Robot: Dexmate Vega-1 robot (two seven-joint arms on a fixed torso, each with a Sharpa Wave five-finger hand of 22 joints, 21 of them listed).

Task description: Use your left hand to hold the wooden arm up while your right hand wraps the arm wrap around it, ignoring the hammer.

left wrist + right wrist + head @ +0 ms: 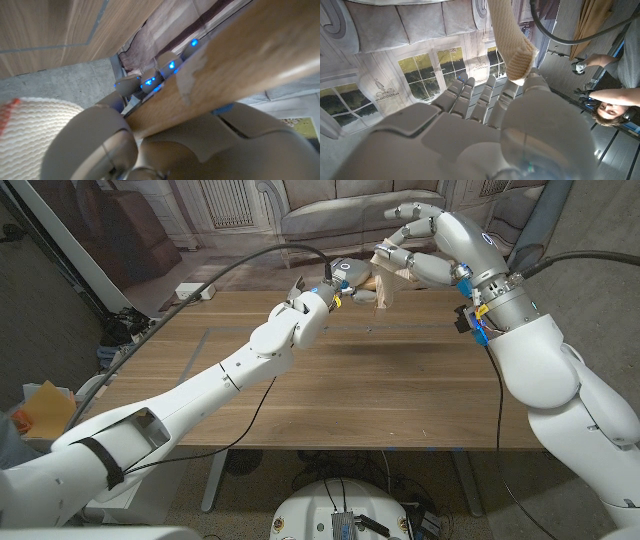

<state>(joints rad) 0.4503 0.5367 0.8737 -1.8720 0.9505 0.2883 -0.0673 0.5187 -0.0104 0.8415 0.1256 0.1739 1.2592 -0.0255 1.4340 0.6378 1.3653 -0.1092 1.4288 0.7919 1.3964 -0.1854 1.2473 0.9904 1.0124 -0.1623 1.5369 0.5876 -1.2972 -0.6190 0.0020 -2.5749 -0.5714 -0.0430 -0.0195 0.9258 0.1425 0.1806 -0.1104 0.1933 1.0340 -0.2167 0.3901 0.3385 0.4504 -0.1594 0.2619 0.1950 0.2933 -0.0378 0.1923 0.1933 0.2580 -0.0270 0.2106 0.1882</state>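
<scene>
- Wooden arm (372,283): you see it raised above the far edge of the table (400,390), between the two hands, in the head view. In the left wrist view it runs as a broad wooden bar (240,65) across the frame, with a light patch on its surface.
- Arm wrap (507,35): a beige woven strip. In the right wrist view its folded end sits at your right hand's fingertips and the strip leads away from them. In the head view a pale fold of it (388,262) lies against the wooden arm, under the right hand's fingers.
- Left hand (318,302): your left hand grips the near end of the wooden arm and holds it off the table. In the left wrist view its fingers (100,145) close around the bar.
- Right hand (425,242): it is lifted over the far end of the wooden arm, fingers curled down onto the wrap. The right wrist view shows the wrap's end at the fingertips (520,85).
- Roll (30,135): a cream woven roll with a red mark shows at the edge of the left wrist view.
- Person (615,95): a person with an arm raised appears at the side of the right wrist view.
</scene>
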